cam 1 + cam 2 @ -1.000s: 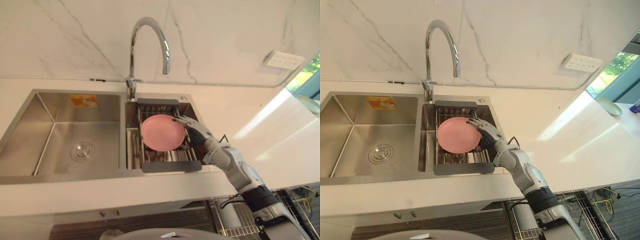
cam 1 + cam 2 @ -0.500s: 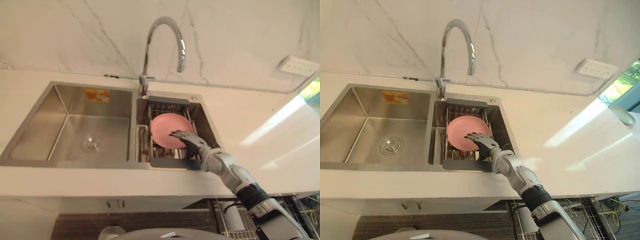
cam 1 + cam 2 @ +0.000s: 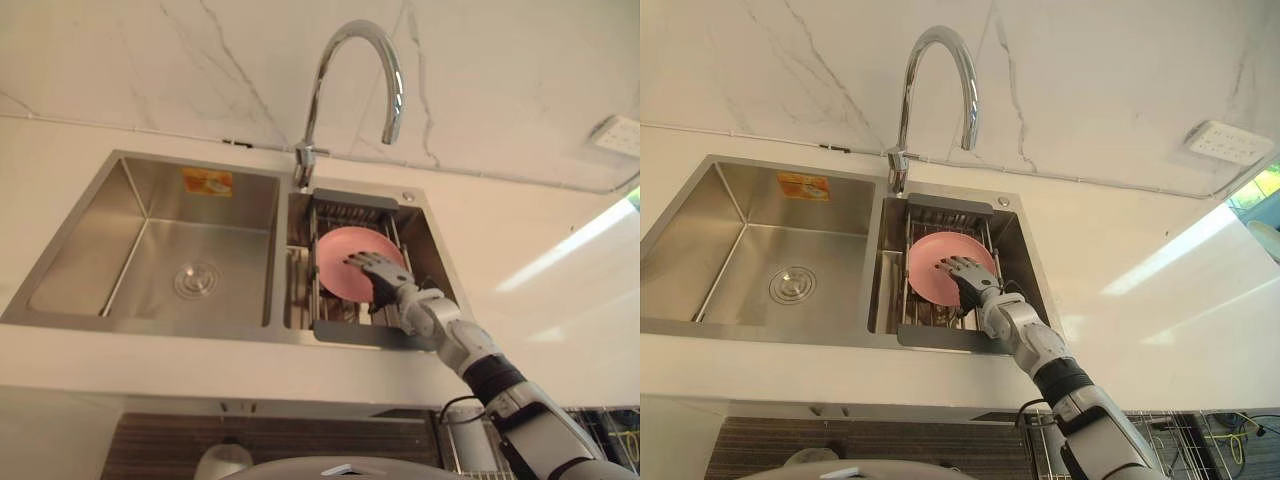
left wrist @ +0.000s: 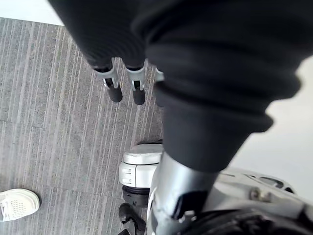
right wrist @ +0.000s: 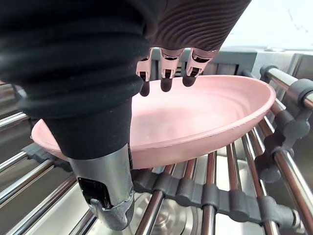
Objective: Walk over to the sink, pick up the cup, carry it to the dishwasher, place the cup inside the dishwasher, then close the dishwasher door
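While extended into sink (image 3: 150,200): right hand (image 3: 385,280), fingers straight above pink dish (image 3: 340,265), thumb outside rim, nothing clasped.
Location of pink dish: lying on rack (image 3: 355,330), right basin.
Idle left hand (image 4: 115,85): fingers slack, straight, above floor (image 4: 49,98).

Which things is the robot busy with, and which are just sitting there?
Busy with: round pink dish; metal-bar drying rack under it; right hand, fingers over the dish.
Just sitting: curved chrome tap; left steel sink basin; white wall socket; left hand, hanging over the grey floor.
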